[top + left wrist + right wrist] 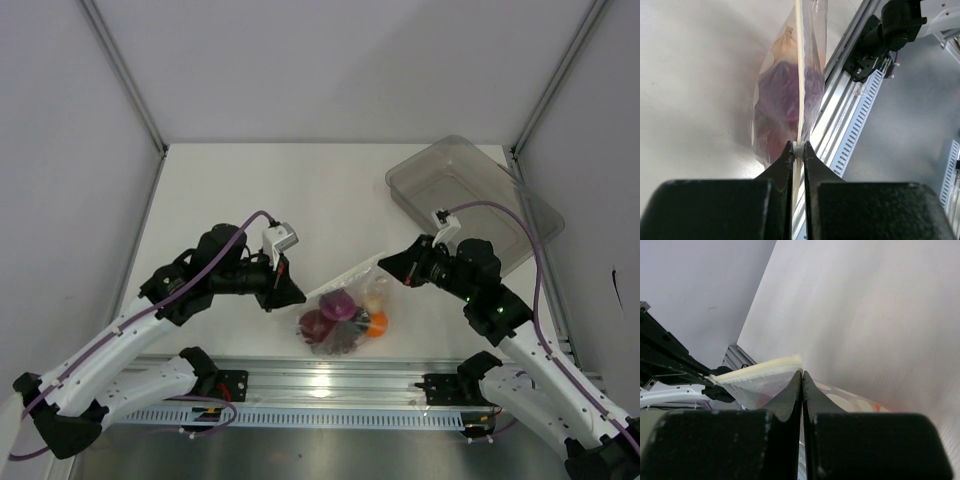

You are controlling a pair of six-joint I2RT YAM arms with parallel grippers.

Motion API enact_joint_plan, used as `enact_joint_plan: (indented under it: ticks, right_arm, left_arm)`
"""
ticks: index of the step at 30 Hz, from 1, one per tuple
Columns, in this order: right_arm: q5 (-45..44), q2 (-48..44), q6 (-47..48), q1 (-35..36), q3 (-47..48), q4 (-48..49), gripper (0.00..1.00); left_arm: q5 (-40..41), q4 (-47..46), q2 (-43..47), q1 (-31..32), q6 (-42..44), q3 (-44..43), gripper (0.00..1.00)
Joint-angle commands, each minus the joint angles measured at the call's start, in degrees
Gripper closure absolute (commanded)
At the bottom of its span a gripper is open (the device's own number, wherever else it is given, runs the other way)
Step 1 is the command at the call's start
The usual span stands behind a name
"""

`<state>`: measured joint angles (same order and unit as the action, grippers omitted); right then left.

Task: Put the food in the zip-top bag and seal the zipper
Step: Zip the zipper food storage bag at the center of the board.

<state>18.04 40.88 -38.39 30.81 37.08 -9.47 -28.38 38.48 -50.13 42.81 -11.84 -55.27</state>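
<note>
The zip-top bag [352, 290] hangs between my two grippers near the table's front edge. Inside it I see a purple-red onion-like ball [337, 305], a dark plum-like ball [315, 323], dark grapes [345, 341] and an orange ball [377, 323]. The zipper [345, 278] runs along its upper edge. My left gripper [300, 296] is shut on the zipper's left end, pinching a small white slider [798, 146]; the strip [799, 75] runs away from it. My right gripper [383, 262] is shut on the bag's right corner, beside the zipper's end [760, 370].
A rigid clear plastic bin [470, 195] stands at the back right, behind the right arm. The metal rail [330, 385] with both arm bases runs along the near edge, just below the bag. White walls enclose the table.
</note>
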Motion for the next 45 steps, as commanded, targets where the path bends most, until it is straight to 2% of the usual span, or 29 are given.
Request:
enact_joint_plan:
  ticks: [1,19,32,35,38,41,45]
  right_arm:
    - [0.9,1.0,0.4,-2.9,0.1,1.6,1.0]
    - [6.4,5.1,1.3,-7.9,0.5,3.4,1.0]
    - [8.1,5.9,1.5,-9.4,0.2,3.9,1.0]
    - [9.3,6.9,0.6,-9.3,-0.1,5.7,1.0]
    - [9.8,8.1,0.8,-9.1,0.2,6.4,1.0]
    - [11.2,9.4,0.8,-8.8,0.7,7.5,1.0]
    - [11.4,12.6,1.2,-8.0,1.4,8.8,1.0]
  left_arm:
    - [3.8,3.6,3.5,-0.5,-2.1,0.9,0.99]
    - [12.7,10.6,12.9,-0.6,-5.5,3.1,0.99]
    - [17.9,13.7,13.5,-0.6,-9.2,2.1,0.99]
    - [18.2,12.2,12.3,-0.6,-9.3,1.9,0.94]
    - [18.3,11.2,10.8,-0.6,-9.4,1.6,0.81]
    - [18.9,9.0,9.5,-0.5,-9.6,0.7,0.76]
    - [20.6,6.8,6.0,-0.5,-8.7,-1.3,0.48]
